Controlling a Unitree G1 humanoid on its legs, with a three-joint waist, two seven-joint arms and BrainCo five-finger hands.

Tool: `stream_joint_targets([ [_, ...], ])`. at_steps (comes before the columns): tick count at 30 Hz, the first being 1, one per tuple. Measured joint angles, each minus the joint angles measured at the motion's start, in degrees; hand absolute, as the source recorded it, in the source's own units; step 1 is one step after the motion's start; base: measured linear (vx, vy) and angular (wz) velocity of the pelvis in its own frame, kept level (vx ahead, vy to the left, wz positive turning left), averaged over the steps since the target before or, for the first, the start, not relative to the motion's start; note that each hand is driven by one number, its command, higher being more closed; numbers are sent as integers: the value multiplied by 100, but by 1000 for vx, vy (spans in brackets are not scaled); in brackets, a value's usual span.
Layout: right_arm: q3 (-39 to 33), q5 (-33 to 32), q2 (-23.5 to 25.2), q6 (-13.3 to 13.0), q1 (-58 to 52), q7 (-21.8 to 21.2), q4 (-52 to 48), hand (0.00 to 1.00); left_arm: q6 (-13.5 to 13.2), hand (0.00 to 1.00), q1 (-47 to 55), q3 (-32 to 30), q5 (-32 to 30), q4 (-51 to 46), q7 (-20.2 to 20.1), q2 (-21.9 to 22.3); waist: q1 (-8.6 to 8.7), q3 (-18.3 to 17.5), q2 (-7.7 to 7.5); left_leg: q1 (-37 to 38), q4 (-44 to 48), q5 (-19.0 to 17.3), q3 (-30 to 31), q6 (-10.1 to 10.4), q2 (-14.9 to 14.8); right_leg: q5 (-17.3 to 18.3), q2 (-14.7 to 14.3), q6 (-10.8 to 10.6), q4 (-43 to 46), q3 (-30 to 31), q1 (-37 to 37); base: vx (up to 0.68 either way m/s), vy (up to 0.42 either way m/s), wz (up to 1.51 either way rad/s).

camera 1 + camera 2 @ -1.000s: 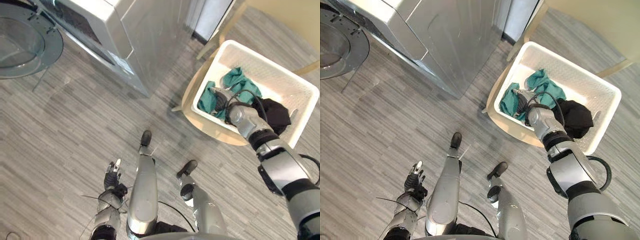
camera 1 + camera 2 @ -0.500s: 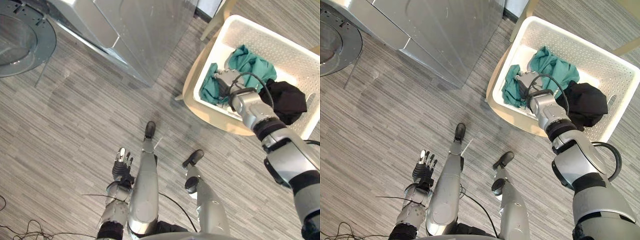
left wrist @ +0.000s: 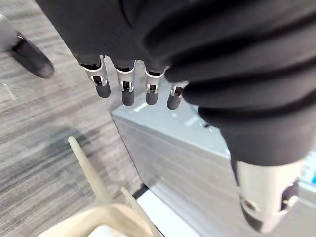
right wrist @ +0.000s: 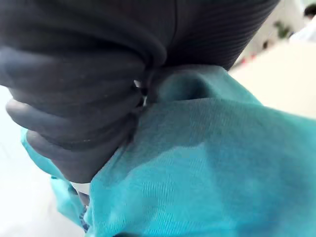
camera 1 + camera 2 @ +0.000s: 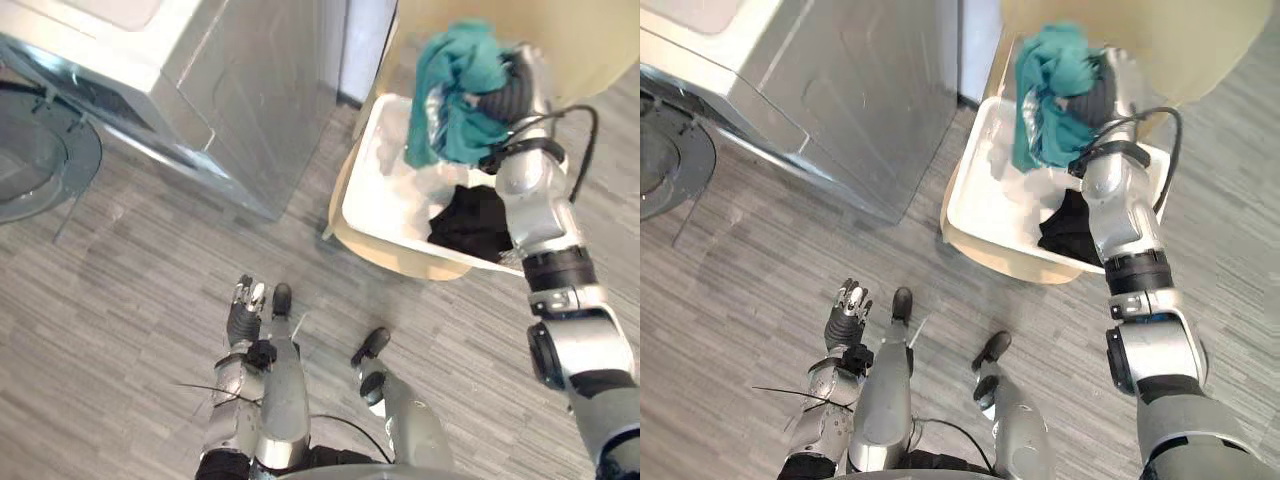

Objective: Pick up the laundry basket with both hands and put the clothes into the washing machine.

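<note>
Down low, the left hand [image 5: 847, 305] is moving up and forward in front of the robot, fingers [image 3: 127, 90] straight and relaxed, holding nothing. Further out, the basket [image 5: 388, 175] sits on a pale stool [image 5: 400, 258] with a black garment [image 5: 470, 222] lying in it, so the basket itself is not being carried.

Above it, the right hand [image 5: 508, 85] is raised high and the teal cloth [image 5: 450, 95] hangs from it, clear of the basket rim. The cloth wraps the hand, so I cannot tell how the grip closes.

Beyond and to the left stands the washer [image 5: 250, 90], with its door [image 5: 40, 165] swung open on the far side from the basket.

The step in hand looks like carrying the teal piece over to the drum. It's best to keep it high until the dangling ends clear the rim. From there, the body should turn left round the washer's corner rather than the arm reaching across. The free left hand could gather the trailing cloth. The black garment is left to move.
</note>
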State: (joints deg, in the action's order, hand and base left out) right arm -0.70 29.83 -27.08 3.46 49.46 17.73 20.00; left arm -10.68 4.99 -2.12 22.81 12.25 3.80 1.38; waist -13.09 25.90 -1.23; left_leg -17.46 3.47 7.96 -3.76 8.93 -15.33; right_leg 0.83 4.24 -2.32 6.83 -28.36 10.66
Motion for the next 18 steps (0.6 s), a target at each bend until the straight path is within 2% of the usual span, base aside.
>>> stream_joint_targets([
  [1, -243, 4, 111, 5, -344, 110, -334, 100, -1, 0, 138, 9, -445, -311, 129, -41, 40, -206, -98, 123, -89, 2, -17, -3, 57, 83, 31, 11, -18, -1, -81, 16, 44, 8],
  [2, -360, 4, 180, 26, -490, 111, -510, 100, 4, 0, 223, 26, -663, -505, 190, -71, 79, -285, -113, 192, -133, 2, -18, -3, 66, 91, 37, 2, -20, -10, -138, 37, 40, 13],
  [3, -572, 7, 339, 40, -748, 114, -909, 100, 8, 0, 388, 40, -1448, -920, 294, -145, 168, -435, -168, 294, -165, 1, -1, -4, 125, 163, 76, -37, -31, -27, -253, 24, 38, 13],
  [6, -804, 6, 688, 11, -1261, 152, -2082, 100, 4, 0, 645, 81, -2572, -1863, 415, -296, 319, -892, -185, 545, -340, -1, -24, -9, 206, 189, 105, -86, -162, -4, -459, 26, 52, 5],
  [7, -800, 6, 754, -88, -1388, 186, -2453, 100, 0, 0, 624, 116, -2831, -2171, 466, -367, 332, -1034, -185, 625, -358, -9, -41, -22, 225, 181, 114, -98, -209, 10, -531, 28, 40, 0],
  [9, -782, 3, 889, -192, -1405, 182, -2808, 100, -4, 0, 608, 200, -3046, -2595, 502, -421, 389, -1195, -188, 685, -364, -22, -76, -41, 236, 172, 124, -110, -233, 30, -583, 18, 31, -3],
  [12, -529, -127, 991, -588, -1403, -19, -3088, 100, -115, 0, 438, 493, -3124, -3148, 487, -514, 475, -1503, -182, 996, -535, -42, -176, -73, 253, 129, 102, -139, -337, 121, -791, 23, 22, -9],
  [13, -465, -179, 990, -636, -1403, -72, -3091, 100, -118, 0, 377, 564, -3123, -3168, 483, -520, 484, -1563, -181, 1029, -556, -43, -203, -74, 255, 120, 95, -139, -344, 149, -795, 11, 12, -17],
  [18, 180, -1188, 976, -1002, -1396, -726, -3107, 100, -174, 0, -616, 1395, -2612, -3078, 195, -872, 656, -1910, -150, 1309, -735, -55, -622, -95, 269, -95, 47, -152, -568, 531, -843, 16, 19, -36],
])
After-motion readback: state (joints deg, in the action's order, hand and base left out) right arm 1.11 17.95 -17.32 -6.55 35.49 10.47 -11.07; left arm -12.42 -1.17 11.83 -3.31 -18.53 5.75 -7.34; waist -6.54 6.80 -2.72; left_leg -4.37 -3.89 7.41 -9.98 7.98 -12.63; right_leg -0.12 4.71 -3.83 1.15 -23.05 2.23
